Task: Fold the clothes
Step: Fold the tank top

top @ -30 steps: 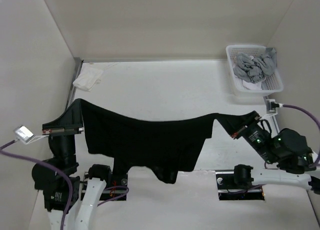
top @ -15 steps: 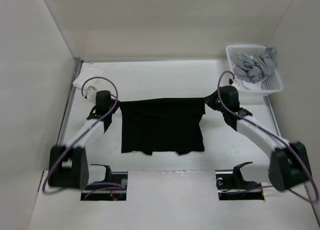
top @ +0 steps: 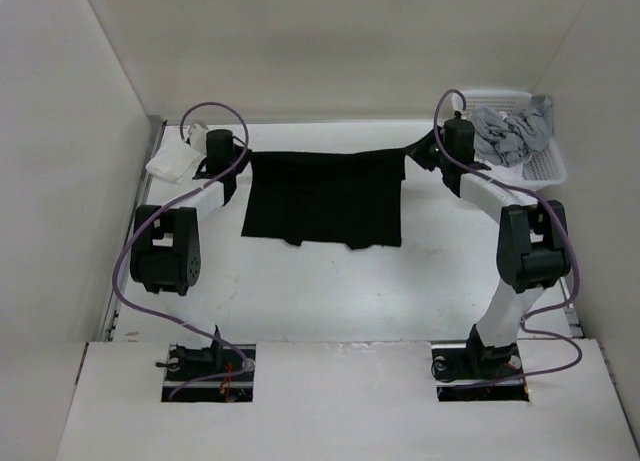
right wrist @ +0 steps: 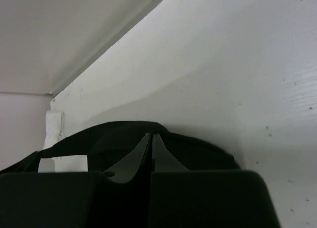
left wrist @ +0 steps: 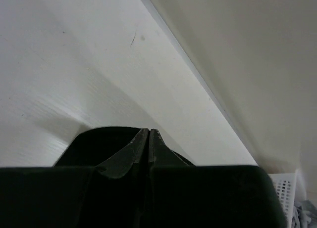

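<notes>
Clothes (top: 322, 196) are held up over the far side of the counter (top: 330, 291), far edge stretched between left fingers (left wrist: 132, 151) and right fingers (right wrist: 134, 159), each pair pinched together on a corner of it; spreading is judged done, with every fold not yet made

Grey garments (top: 512, 133) in white basket (top: 547, 169), far right; white cloth (top: 168, 165) far left.

Resembled a robotics lab cell: white table (top: 330, 291) boxed by beige walls (top: 340, 51), left arm (top: 165, 249) and right arm (top: 532, 243) bolted on.
</notes>
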`<state>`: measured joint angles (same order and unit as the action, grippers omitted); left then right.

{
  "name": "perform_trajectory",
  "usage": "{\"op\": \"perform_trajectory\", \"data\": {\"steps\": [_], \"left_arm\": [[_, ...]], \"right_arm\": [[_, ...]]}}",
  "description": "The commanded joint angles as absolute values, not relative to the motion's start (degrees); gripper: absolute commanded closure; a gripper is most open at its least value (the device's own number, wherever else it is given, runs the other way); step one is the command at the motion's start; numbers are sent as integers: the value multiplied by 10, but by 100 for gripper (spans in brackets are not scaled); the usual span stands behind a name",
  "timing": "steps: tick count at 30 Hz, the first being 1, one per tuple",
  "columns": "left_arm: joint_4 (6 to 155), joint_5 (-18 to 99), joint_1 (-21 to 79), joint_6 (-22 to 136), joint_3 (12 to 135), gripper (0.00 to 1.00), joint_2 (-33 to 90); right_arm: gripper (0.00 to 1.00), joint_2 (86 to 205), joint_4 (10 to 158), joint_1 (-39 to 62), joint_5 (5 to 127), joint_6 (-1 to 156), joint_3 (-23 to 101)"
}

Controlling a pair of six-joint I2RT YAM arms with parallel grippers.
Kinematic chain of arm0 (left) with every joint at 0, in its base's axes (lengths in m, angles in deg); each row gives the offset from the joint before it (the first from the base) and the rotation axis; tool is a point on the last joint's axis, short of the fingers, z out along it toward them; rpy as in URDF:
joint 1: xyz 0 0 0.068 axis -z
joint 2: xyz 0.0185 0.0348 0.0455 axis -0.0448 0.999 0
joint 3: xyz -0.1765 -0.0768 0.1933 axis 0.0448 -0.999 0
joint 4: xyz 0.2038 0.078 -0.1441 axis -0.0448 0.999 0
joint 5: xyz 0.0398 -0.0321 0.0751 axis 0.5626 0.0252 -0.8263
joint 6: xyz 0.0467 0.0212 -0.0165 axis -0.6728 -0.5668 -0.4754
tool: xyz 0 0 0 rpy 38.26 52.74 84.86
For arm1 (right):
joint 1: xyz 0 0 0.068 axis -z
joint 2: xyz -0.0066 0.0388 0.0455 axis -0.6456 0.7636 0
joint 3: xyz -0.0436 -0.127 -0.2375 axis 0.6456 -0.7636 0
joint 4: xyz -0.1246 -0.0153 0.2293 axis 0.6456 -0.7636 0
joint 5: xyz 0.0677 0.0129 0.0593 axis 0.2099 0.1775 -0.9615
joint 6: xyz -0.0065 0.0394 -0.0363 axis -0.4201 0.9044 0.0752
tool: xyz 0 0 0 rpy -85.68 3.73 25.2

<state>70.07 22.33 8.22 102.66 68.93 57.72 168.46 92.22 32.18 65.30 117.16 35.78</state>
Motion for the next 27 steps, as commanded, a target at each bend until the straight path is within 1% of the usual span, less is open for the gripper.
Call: {"op": "perform_trajectory", "data": {"steps": [1, 7, 18, 22, 27], "left_arm": [[664, 221, 77, 1023, 634, 100, 516], [588, 235, 57, 1055, 486, 100, 440], [553, 302, 34, 1079, 314, 100, 294], [558, 315, 24, 1063, 253, 100, 246], [559, 324, 21, 1057, 182, 100, 218]], "right_arm": [[99, 1642, 958, 329, 635, 1166, 318], [99, 1553, 1010, 334, 635, 1178, 183], [99, 1440, 1079, 330, 649, 1201, -24], [100, 1431, 1085, 312, 661, 1212, -72], [100, 1429, 1089, 295, 675, 1237, -120]]}}
